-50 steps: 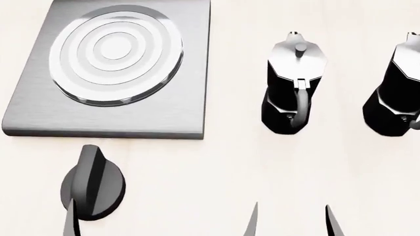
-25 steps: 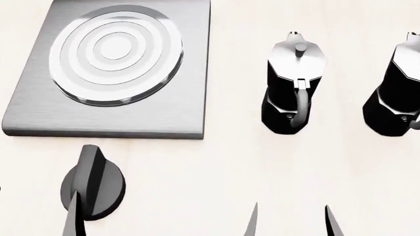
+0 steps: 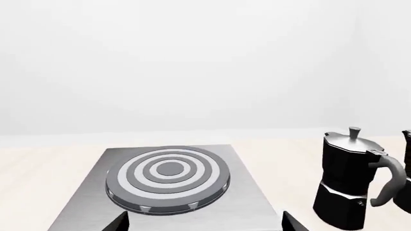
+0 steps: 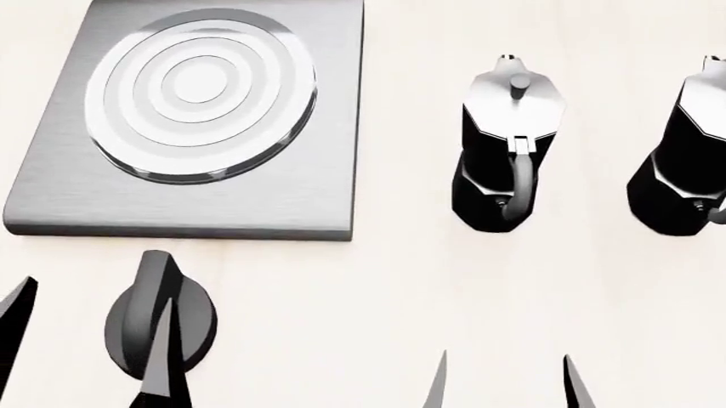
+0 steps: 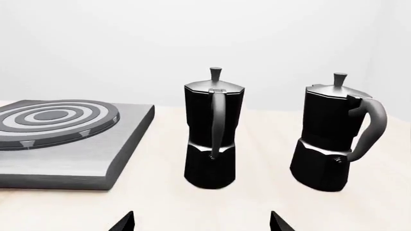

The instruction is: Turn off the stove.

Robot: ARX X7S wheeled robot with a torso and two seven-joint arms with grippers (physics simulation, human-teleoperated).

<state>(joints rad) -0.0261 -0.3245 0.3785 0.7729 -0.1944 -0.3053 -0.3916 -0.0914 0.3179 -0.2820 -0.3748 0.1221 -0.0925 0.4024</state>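
Note:
The stove (image 4: 204,127), a flat grey slab with a ringed round burner, lies at the far left of the table; in the left wrist view the stove (image 3: 168,175) is straight ahead. In front of it sits the black round knob (image 4: 187,319), its ridge pointing roughly toward the stove. My left gripper (image 4: 100,289) is open at the knob. One finger (image 4: 159,357) overlaps the knob, the other (image 4: 16,327) stands left of it. The knob is hidden in the left wrist view, where the left gripper (image 3: 204,219) shows only its tips. My right gripper (image 4: 504,357) is open over bare table.
Two black-and-silver moka pots (image 4: 505,153) (image 4: 686,161) stand right of the stove, handles toward me. The right wrist view shows both pots (image 5: 212,134) (image 5: 330,139) ahead of the right gripper (image 5: 201,214). One pot (image 3: 350,183) shows beside the stove in the left wrist view.
My left gripper has come forward and to the right onto the knob; its second finger has entered at the head view's left edge. The right gripper, knob and pots have not moved.

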